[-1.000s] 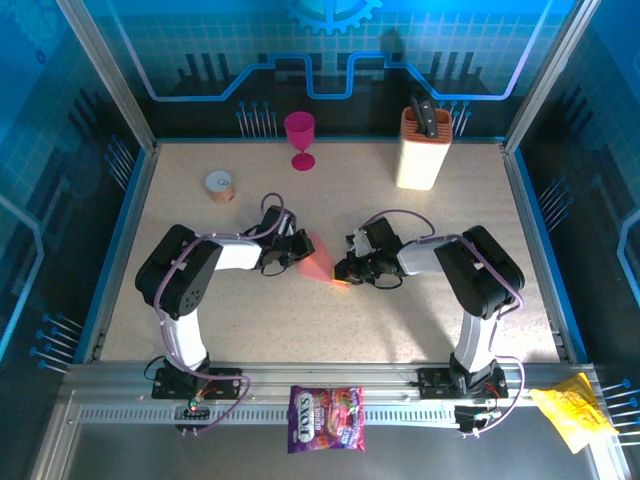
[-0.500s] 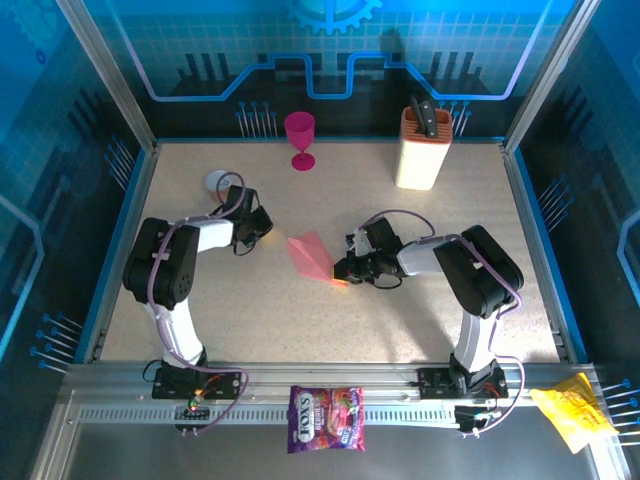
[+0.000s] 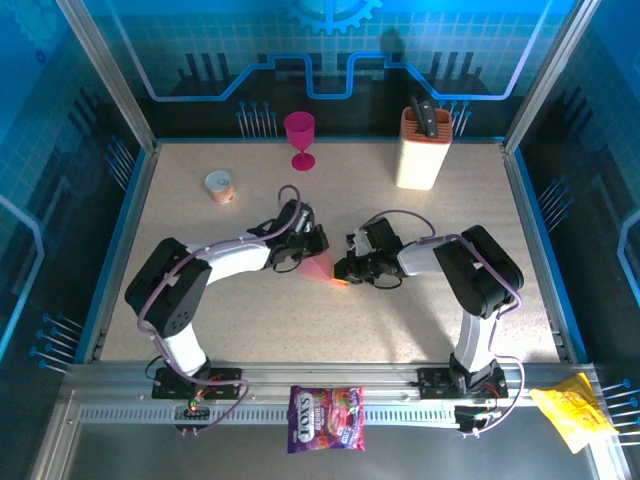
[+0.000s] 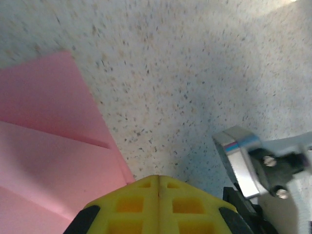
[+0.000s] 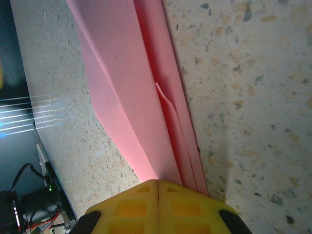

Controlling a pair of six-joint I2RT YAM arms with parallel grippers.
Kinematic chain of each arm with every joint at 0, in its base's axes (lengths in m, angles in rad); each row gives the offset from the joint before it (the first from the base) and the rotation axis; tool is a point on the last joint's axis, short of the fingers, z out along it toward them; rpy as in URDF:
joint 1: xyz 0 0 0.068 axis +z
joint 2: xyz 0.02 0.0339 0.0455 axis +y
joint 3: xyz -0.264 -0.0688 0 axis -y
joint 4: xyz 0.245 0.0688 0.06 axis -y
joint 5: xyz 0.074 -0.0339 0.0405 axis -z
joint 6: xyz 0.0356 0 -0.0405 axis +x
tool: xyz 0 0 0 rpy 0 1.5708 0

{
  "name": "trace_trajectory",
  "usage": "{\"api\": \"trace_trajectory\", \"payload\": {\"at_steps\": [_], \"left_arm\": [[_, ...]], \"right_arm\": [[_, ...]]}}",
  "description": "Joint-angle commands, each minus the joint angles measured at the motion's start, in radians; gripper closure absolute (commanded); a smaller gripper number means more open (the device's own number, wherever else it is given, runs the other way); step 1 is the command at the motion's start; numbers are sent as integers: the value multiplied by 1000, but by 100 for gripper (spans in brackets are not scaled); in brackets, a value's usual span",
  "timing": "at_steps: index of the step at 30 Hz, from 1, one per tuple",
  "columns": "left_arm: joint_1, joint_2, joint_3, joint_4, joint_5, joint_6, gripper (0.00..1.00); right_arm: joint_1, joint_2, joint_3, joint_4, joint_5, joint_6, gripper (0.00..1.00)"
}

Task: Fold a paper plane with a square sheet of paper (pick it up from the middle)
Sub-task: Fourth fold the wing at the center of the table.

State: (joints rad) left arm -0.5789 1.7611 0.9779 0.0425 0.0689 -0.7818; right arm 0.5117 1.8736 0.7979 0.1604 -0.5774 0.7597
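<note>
The folded pink paper point(image 3: 322, 266) lies flat on the speckled bench point(image 3: 420, 320), between the two sets of jaws. The left jaws are clenched on nothing, yellow pads point(image 4: 131, 207) pressed together, with the paper just to their left. The right jaws are clenched too, at the paper's narrow end. Its creased layers run straight ahead of them. I cannot tell whether they pinch it.
</note>
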Motion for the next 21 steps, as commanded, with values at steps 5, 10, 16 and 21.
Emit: {"api": "trace_trajectory", "payload": {"at_steps": [5,10,16,21], "left_arm": [[-5,124,-34,6,-3,-52,100],[3,200,-18,-53,-29,-41,100],[16,221,-30,-49,-33,-33,100],[24,226,-33,-47,-35,-22,100]], "right_arm": [[14,98,-76,-249,169,-27,100],[17,62,-74,-298,193,-91,100],[14,-6,-127,-322,232,-117,100],[8,-30,-195,-275,231,-94,100]]}}
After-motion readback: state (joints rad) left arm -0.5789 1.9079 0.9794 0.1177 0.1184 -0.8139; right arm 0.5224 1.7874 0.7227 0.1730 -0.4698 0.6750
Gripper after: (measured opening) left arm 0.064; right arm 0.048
